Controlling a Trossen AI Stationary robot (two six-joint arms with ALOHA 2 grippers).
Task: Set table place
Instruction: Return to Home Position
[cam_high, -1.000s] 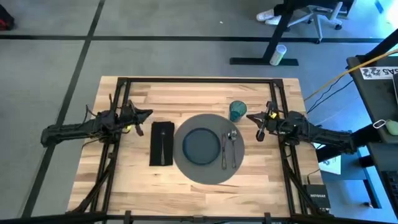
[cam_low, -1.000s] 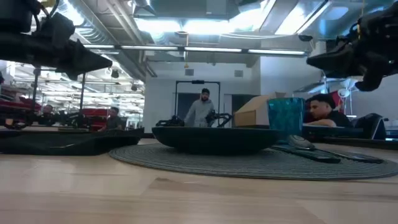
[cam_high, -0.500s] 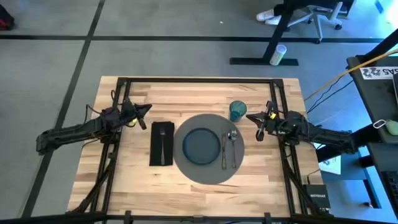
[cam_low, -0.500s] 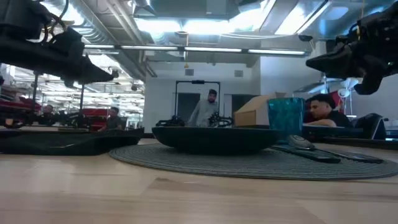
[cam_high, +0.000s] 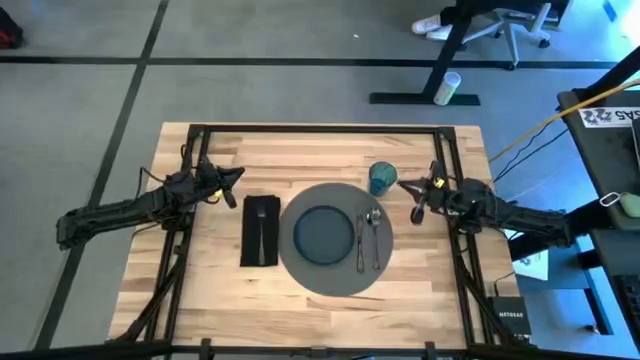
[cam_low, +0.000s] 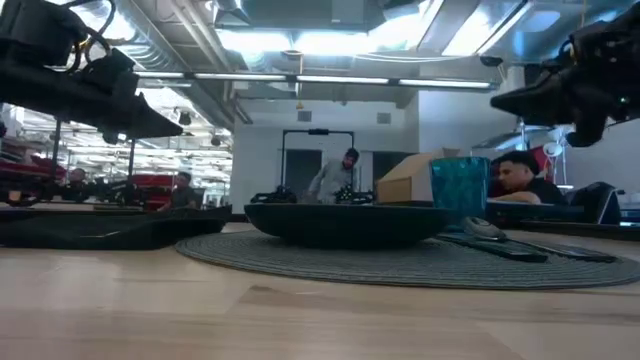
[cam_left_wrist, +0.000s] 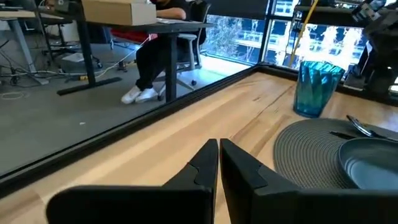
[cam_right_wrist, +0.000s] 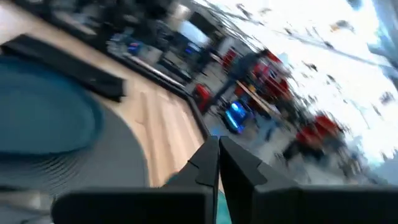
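Withdrawing left gripper (cam_high: 236, 176), now farther from the napkin (cam_high: 250, 240).

Down at surface (cam_low: 300, 325) level, setting laid out.
Dark plate (cam_low: 345, 222) sits on the grey placemat (cam_low: 400, 264), silverware (cam_low: 500, 240) just right of it, teal cup (cam_low: 459, 190) behind. Black napkin (cam_low: 90, 232) lies left of the mat. Left gripper (cam_low: 176, 128) hangs upper left, right gripper (cam_low: 498, 100) upper right, both well above the surface. A person (cam_low: 335, 177) stands far back.
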